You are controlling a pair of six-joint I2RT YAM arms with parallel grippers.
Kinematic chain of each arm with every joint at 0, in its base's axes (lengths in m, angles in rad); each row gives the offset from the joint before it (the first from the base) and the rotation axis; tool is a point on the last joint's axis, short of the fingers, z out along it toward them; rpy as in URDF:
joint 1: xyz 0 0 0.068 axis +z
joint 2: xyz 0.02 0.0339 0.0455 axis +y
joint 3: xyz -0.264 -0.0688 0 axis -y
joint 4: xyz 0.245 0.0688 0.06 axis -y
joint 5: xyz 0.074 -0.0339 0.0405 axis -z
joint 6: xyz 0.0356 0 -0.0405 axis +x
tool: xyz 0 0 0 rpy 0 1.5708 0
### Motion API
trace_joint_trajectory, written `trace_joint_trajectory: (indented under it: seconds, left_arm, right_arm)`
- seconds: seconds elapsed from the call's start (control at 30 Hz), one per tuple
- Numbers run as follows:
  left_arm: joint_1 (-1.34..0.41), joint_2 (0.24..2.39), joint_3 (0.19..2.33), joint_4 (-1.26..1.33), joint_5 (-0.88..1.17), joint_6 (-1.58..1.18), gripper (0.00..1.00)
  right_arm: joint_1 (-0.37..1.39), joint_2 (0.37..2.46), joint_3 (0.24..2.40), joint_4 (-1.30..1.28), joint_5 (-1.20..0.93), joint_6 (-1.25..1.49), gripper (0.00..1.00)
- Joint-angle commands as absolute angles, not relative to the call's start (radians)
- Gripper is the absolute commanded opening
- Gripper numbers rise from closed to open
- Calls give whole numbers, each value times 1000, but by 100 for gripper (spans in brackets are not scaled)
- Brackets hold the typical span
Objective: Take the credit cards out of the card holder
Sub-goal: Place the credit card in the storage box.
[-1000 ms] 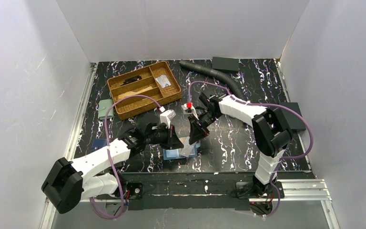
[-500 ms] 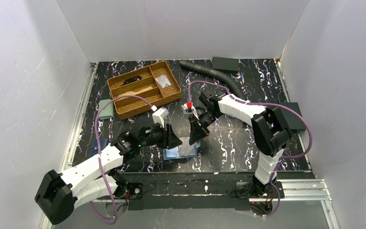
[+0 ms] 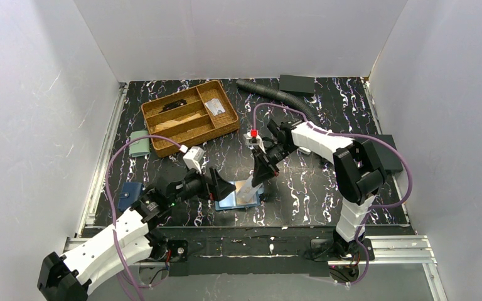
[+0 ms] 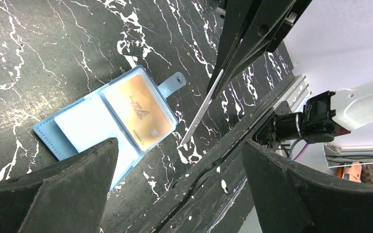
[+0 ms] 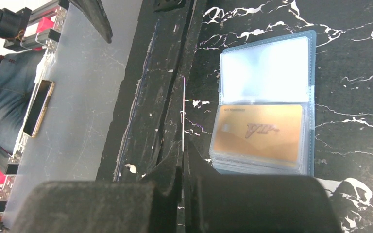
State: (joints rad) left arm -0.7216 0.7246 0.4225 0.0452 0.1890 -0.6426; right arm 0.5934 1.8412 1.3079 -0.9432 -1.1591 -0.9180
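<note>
Right claw (image 3: 260,179) (with card (image 3: 246,191)) beside card holder (image 3: 227,202)

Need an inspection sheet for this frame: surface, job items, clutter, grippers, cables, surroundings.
Surface: table, black with white veining.
Job's things: card holder lying open, orange card in its sleeve; pale card out, held edge-on beside the holder.
Clutter: wicker tray, green pouch, navy wallet, hose, black box.
Grippers: left gripper open, empty; right gripper shut on the pale card.
Cables: purple cables loop off both arms, away from the holder.
Surroundings: white walls; a person's leg in jeans and a phone also seen.
</note>
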Motion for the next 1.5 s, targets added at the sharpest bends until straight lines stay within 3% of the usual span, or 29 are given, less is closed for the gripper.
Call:
trace_joint_trajectory:
  seconds: [0.0,0.57,0.8,1.0,1.17,1.47]
  left_arm:
    - [-712,679,401,61,164,-650,98]
    - [-710,647,384,88,181,-659,98]
    - [-699,547,406,46,136,-646,98]
    - [-660,631,557,-75,158,-620,98]
    - [-596,735,662,-102,234,-616,98]
    - [-371,956,770,17,559,-693,98]
  right_arm:
    - [563,1837,1334,-924,-1205,-873,1]
    - [468,1747,1200,-512,-1154,-455,1]
    - [430,1728,1195,-495,-1153,-437,1]
    - [403,1723,1195,-488,-1152,-430,1]
    - [380,1718,1208,-522,-1143,-470,1]
    - [358,1738,1258,-643,-1133,-588,1]
